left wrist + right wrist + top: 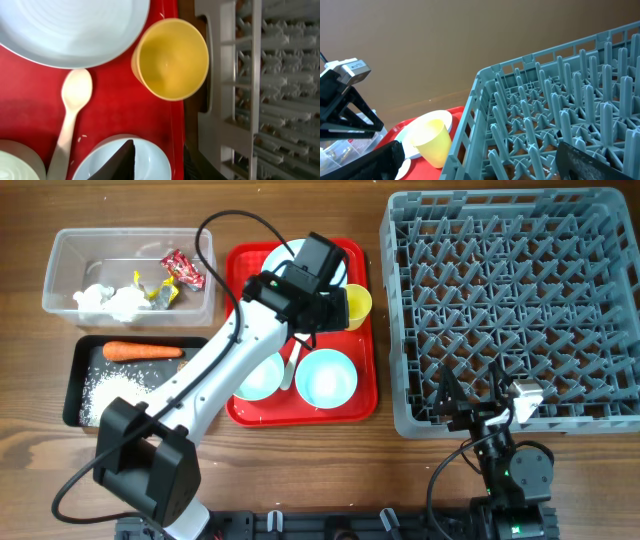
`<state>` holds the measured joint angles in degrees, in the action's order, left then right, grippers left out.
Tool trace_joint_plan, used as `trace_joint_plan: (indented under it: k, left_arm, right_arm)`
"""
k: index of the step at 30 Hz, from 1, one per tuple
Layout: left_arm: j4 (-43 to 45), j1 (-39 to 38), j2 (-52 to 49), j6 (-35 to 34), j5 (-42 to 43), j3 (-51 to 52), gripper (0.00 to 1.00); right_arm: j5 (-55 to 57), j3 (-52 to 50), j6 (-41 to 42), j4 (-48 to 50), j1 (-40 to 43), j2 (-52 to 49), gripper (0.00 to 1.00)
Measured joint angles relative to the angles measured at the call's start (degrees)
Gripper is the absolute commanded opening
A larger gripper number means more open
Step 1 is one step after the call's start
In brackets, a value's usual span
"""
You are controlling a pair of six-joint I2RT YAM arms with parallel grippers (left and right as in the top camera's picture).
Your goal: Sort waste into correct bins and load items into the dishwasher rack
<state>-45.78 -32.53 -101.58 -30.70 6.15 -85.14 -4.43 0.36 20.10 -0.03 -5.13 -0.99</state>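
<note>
The yellow cup [358, 304] stands at the right edge of the red tray [365, 395], next to the light-blue plate [270, 258], white spoon [291, 368], light-blue bowl [327, 377] and pale green bowl [257, 378]. My left gripper [325, 315] hovers over the tray beside the cup, nearly closed and empty. In the left wrist view its fingers [157, 167] sit short of the cup [172, 60], one over the light-blue bowl [150, 160]. My right gripper [478, 402] is open and empty at the front edge of the grey rack [500, 300].
The clear tub [60, 270] holds white tissues [108, 301] and red and yellow wrappers [182, 268]. The black tray [72, 385] holds the carrot [140, 350] and rice [115, 388]. The right wrist view shows the rack wall [470, 125] beside the cup [432, 137].
</note>
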Motion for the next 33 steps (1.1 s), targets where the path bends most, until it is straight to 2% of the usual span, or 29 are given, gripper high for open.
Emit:
trace_joint_plan:
  k: [6,7,10,16,20,24,28,30,33]
  left_arm:
    - [2.23,1.20,-0.02,0.09,-0.02,0.00,0.29]
    - [2.36,1.20,-0.02,0.09,0.00,0.00,0.25]
    - [2.32,1.20,-0.02,-0.13,0.00,0.00,0.04]
    - [2.32,1.64,-0.02,-0.02,0.22,0.00,0.04]
    - [2.34,4.13,-0.02,-0.02,2.47,0.00,0.04]
    - [2.62,10.80,-0.02,-0.07,9.77,0.00,0.04]
    - [3.02,15.85,-0.02,-0.20,15.26,0.00,0.17]
    - [3.08,16.02,-0.02,-0.13,16.20,0.00,0.23]
    - [4.28,14.80,-0.04,-0.11,16.33,0.00,0.26]
  right_arm:
    - [0.00,0.00,0.00,0.00,0.00,0.00,1.00]
    - [0.00,0.00,0.00,0.00,0.00,0.00,1.00]
    - [0.00,0.00,0.00,0.00,0.00,0.00,1.00]
    - [-0.04,0.00,0.37,0.72,0.00,0.00,1.00]
    - [-1.79,0.00,5.16,1.92,0.00,0.00,1.00]
    - [-6.19,2.01,8.63,-1.36,0.00,-0.57,1.00]
    - [-7.37,11.67,8.41,-4.72,0.00,-6.67,1.00]
    - [-7.58,19.65,8.09,-8.26,0.00,-11.89,1.00]
    - [-8.09,30.91,7.50,-14.93,0.00,-20.17,1.00]
